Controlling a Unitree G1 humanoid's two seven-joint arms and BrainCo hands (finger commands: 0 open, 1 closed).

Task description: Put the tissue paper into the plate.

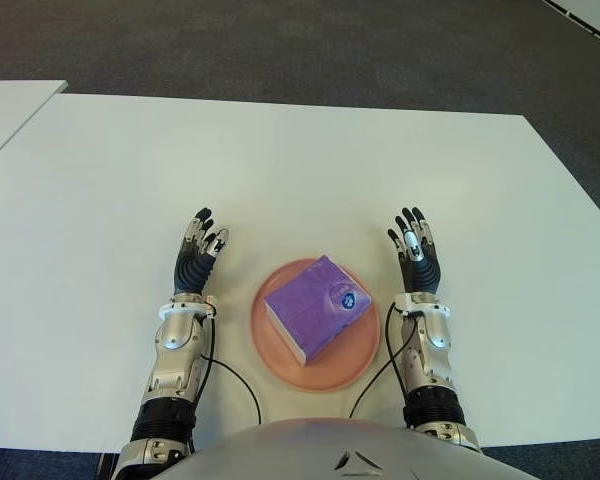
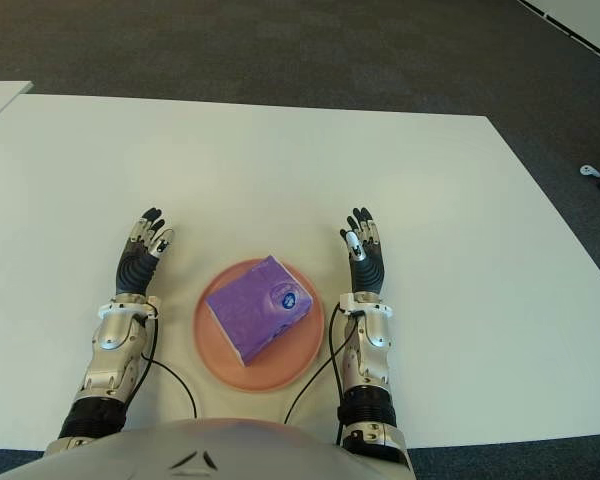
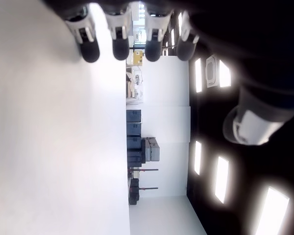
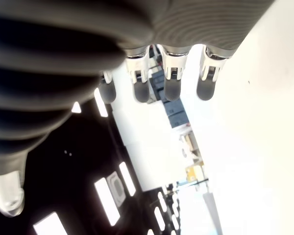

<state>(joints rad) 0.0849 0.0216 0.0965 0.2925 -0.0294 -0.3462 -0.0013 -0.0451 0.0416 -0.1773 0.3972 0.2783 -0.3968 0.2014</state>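
Judging by the purple tissue pack (image 1: 316,306) lying inside the pink plate (image 1: 275,354) on the tabletop (image 1: 300,170), the task looks done, left hand (image 1: 197,255) and right hand (image 1: 416,255) flanking it, fingers spread and empty

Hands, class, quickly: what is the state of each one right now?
Left hand: open, fingers extended, holding nothing.
Right hand: open, fingers extended, holding nothing.

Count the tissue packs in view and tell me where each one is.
1. The purple tissue pack lies in the pink plate, between the open left hand and right hand.
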